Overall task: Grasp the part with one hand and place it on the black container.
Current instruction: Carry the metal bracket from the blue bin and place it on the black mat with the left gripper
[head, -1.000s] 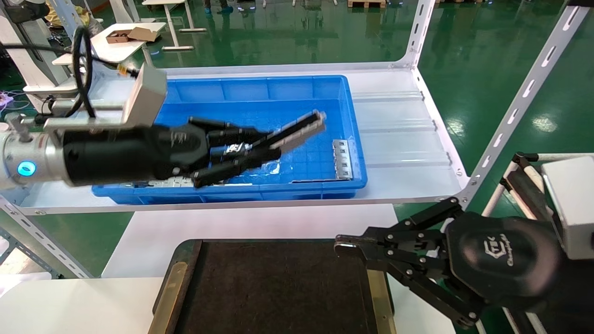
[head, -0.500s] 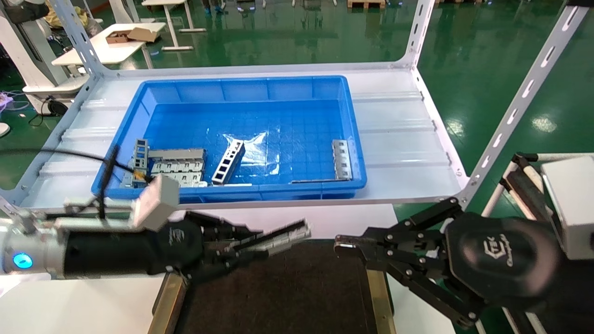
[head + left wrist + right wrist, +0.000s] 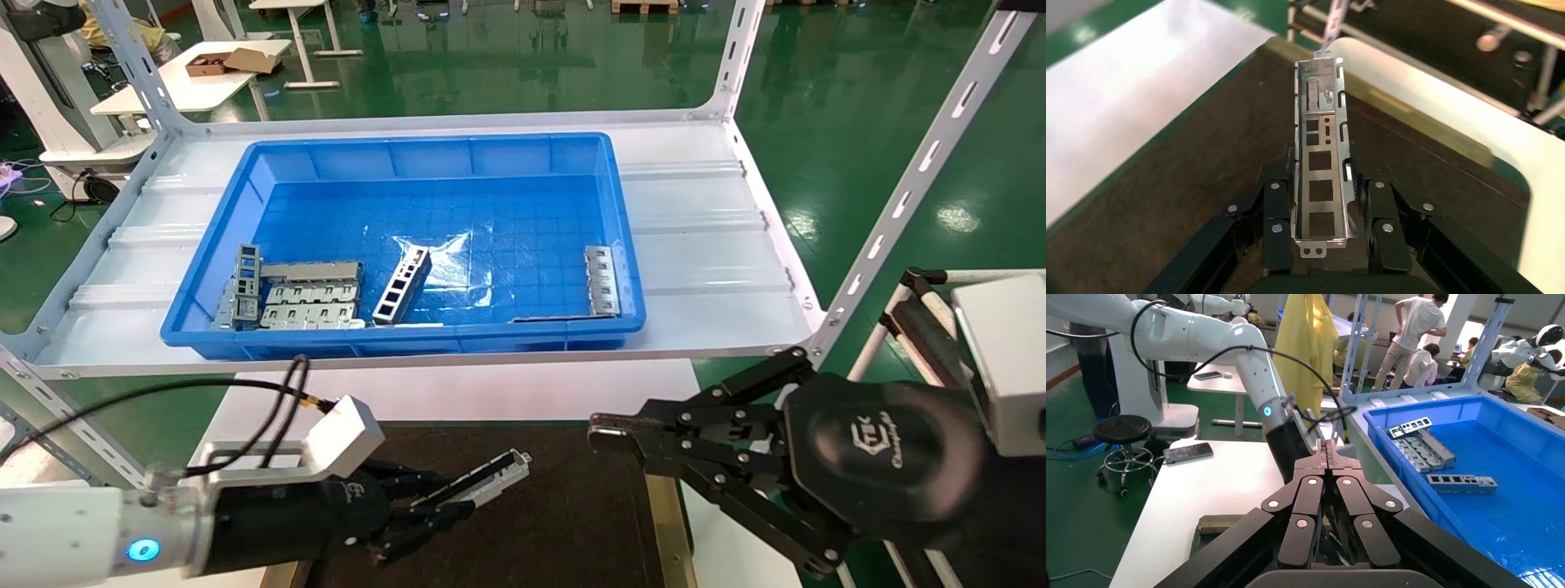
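My left gripper (image 3: 462, 500) is shut on the part (image 3: 493, 479), a slim grey metal channel with thin notched side walls. It holds the part well above the black container (image 3: 572, 514). In the left wrist view the part (image 3: 1320, 153) lies lengthwise between the fingers (image 3: 1277, 202), its far end tilted up over the dark felt (image 3: 1199, 159). The left gripper (image 3: 1321, 162) clamps the channel's side walls. My right gripper (image 3: 602, 433) is shut and empty, hovering at the container's right edge; it also shows in the right wrist view (image 3: 1327, 450).
A deep blue bin (image 3: 625, 245) on the white shelf behind holds a ladder-like strip (image 3: 403, 286), flat grey plates (image 3: 310, 298) and another strip (image 3: 602, 280). Brass strips (image 3: 666, 506) edge the container. White shelf posts (image 3: 915, 180) stand at the right.
My left gripper has carried the part out of the blue bin, down and toward me, to well above the black container. The right arm has not moved.
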Available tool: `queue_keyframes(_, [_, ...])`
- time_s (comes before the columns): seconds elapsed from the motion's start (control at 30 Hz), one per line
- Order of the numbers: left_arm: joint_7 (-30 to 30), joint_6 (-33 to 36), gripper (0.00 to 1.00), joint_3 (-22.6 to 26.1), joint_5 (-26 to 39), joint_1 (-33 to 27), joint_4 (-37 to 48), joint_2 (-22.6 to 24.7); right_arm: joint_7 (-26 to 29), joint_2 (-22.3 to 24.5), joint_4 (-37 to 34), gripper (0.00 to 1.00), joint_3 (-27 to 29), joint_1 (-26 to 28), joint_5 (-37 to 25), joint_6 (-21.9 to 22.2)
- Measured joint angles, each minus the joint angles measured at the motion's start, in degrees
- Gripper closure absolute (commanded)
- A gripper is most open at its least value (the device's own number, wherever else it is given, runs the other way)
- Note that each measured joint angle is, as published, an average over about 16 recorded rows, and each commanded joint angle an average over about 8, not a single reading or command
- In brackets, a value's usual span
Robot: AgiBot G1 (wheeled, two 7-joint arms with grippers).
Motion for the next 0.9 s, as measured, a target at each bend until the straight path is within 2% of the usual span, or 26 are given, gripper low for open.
queue_keyframes(0.27, [-17.20, -8.00, 1.00, 4.33, 12.49, -0.12, -2.42, 2.84, -0.01, 0.01, 0.00, 1.00, -0.03, 0.01, 0.02, 0.01])
queue_keyframes(0.57, [-34.94, -12.10, 1.00, 7.77, 26.13, -0.90, -1.67, 7.15, -0.03, 0.02, 0.00, 1.00, -0.06, 0.01, 0.04, 0.03])
queue_keyframes(0.73, [-42.33, -13.28, 1.00, 8.73, 31.91, -0.79, -1.10, 9.28, -0.04, 0.03, 0.00, 1.00, -0.08, 0.02, 0.05, 0.03])
queue_keyframes(0.9, [-46.91, -14.37, 1.00, 9.24, 35.94, -0.42, -0.24, 11.18, -0.05, 0.04, 0.00, 1.00, -0.09, 0.02, 0.06, 0.04])
